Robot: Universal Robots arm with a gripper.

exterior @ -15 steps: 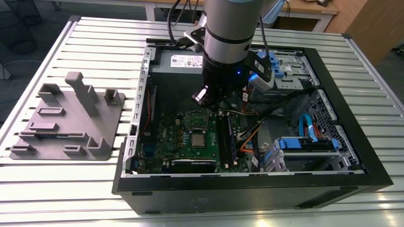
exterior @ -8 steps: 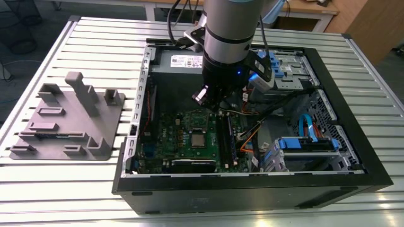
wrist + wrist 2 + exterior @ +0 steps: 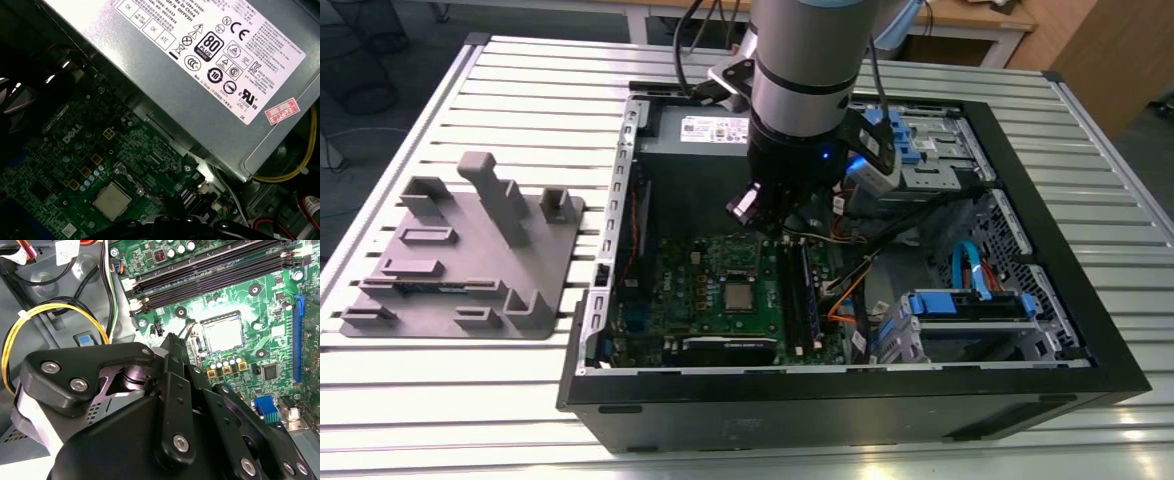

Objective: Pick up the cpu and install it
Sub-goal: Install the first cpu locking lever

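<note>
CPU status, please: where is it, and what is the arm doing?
Gripper above the motherboard. CPU sits in its socket, also in both wrist views. Nothing lies on it.

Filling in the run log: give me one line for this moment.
arm: above open computer case | tool: over motherboard | cpu: lying in socket on the board | held: nothing seen

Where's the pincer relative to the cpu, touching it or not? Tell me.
Apart. In the second wrist view, the metal latch and lever separate the pincer tips from the cpu lying in its socket.
</note>
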